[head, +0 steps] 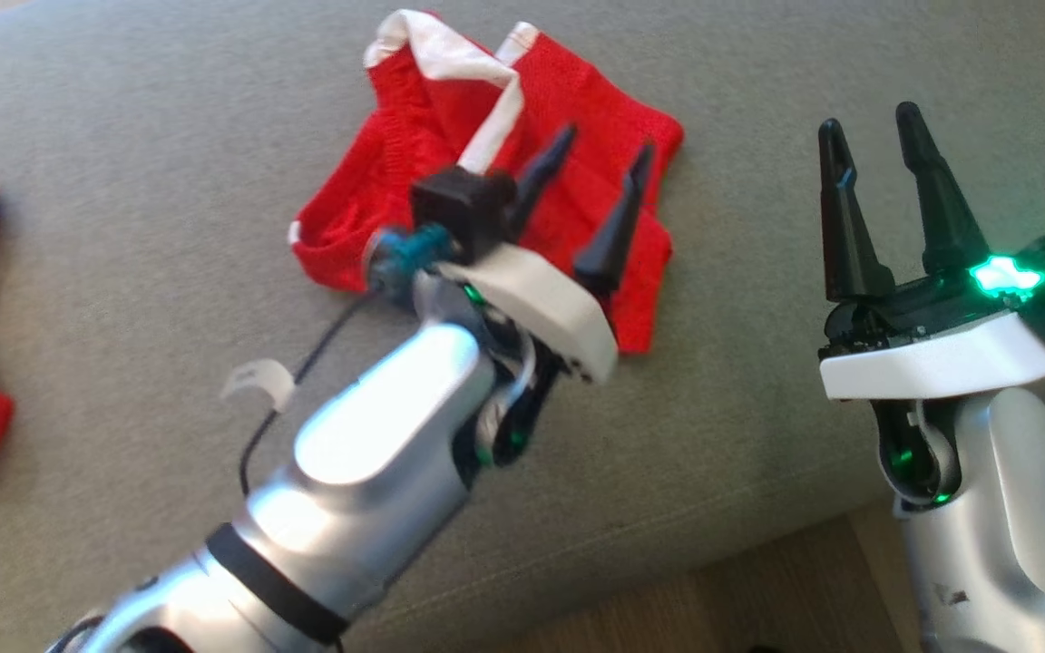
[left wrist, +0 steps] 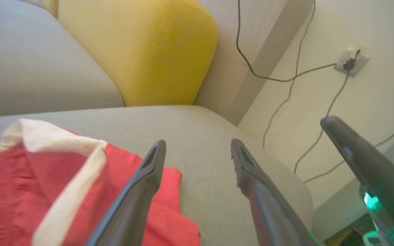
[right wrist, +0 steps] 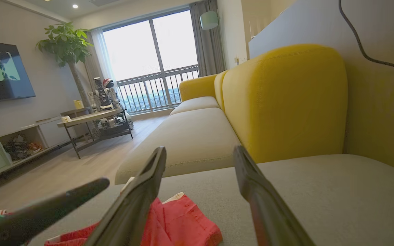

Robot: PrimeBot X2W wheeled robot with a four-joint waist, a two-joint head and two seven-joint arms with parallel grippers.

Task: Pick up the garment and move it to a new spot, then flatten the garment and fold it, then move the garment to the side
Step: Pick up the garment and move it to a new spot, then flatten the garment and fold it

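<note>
The garment [head: 395, 154] lies rumpled on the sofa [head: 169, 181], its white trim folded over at the far edge. The step in hand is judged to be flattening. Grip opposite edges, one per tool, low against the cushion. Draw apart evenly and avoid pinching doubled layers.

The left tool [head: 607, 142] hovers over the garment, jaws wide and empty, forearm slanting in from the near left. The right tool [head: 869, 118] stands beside the cloth, jaws wide and empty.
</note>
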